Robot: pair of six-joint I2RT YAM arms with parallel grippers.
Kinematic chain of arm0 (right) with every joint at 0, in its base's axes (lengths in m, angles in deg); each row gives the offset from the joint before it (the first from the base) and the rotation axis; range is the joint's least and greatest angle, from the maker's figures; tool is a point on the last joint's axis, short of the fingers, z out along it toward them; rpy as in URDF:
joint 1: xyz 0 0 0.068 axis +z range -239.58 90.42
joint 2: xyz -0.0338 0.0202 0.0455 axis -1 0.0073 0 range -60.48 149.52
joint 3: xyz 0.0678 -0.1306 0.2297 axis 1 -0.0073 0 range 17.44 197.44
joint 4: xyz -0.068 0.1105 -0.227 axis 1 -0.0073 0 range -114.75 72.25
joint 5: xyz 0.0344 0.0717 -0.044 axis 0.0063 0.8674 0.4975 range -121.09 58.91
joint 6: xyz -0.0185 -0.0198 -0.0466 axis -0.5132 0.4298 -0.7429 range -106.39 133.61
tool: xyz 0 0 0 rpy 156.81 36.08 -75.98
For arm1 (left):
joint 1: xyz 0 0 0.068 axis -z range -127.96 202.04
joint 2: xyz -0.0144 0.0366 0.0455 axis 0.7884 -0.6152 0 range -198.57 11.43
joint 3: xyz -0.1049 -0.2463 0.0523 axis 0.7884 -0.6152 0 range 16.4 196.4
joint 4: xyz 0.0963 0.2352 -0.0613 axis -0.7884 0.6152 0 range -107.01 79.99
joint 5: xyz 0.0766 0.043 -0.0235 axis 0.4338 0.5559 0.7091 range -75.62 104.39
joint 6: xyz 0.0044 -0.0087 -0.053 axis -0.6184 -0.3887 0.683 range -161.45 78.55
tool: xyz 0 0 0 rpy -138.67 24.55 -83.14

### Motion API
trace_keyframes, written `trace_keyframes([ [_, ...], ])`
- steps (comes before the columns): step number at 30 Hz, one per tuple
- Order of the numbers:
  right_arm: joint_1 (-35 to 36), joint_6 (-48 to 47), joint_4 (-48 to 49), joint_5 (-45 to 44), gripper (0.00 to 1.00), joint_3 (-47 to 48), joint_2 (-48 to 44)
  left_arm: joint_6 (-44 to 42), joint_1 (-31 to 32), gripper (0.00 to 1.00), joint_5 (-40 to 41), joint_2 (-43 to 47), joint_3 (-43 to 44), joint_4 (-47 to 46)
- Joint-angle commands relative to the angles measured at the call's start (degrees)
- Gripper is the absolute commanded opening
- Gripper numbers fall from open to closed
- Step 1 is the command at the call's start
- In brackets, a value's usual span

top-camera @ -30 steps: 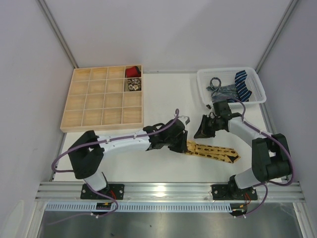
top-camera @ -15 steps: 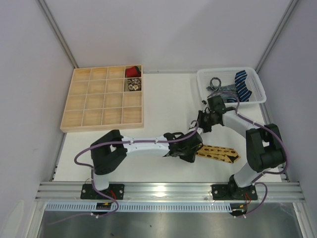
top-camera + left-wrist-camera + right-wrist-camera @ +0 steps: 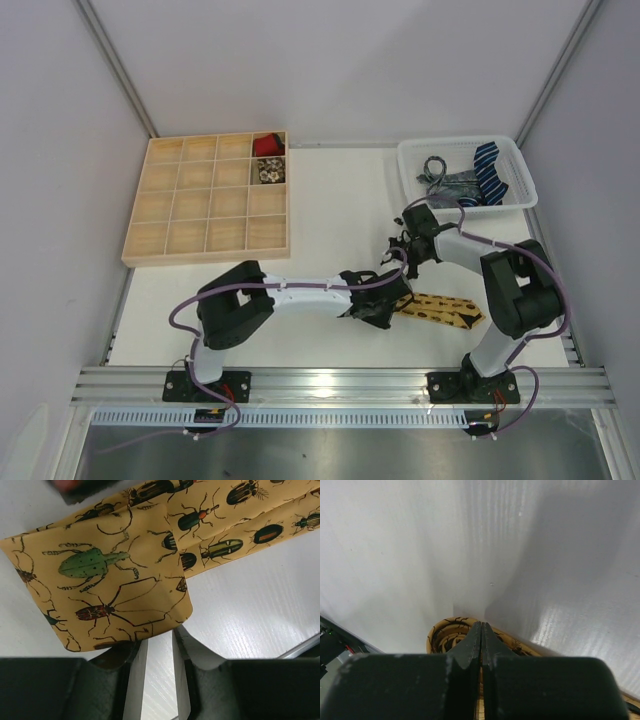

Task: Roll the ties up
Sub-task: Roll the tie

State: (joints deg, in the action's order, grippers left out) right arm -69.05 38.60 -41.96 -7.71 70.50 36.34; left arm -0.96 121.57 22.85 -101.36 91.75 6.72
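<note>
Jaws of the left gripper (image 3: 160, 636) stand slightly apart, bare table (image 3: 250, 605) showing between them. The folded end of the mustard-yellow tie (image 3: 120, 580), printed with beetles, lies right at their tips; no clear pinch shows. Jaws of the right gripper (image 3: 481, 628) are pressed together, tips touching a small rolled coil (image 3: 445, 632) of the same tie. Whether a layer is caught there cannot be told.

The step looks like early rolling. It would go best with the coil pinned tight while the loose fold is fed round it squarely, edges aligned.

From above, the left arm (image 3: 300, 292) reaches low across the table to the right. The right arm (image 3: 470, 250) is folded back, wrist pointing leftwards. The tie's tail (image 3: 445, 310) lies flat near the front edge.
</note>
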Motion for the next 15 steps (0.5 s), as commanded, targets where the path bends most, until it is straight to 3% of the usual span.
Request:
trace_keyframes([
  [1,1.26,1.20,1.88,0.71,0.00,-0.15,-0.22,-0.50,0.42,0.31,2.51,-0.23,1.99,-0.70],
  [15,6.62,4.71,5.22,4.75,0.00,-0.33,1.01,2.22,0.16,0.32,7.00,-2.08,1.38,3.87],
])
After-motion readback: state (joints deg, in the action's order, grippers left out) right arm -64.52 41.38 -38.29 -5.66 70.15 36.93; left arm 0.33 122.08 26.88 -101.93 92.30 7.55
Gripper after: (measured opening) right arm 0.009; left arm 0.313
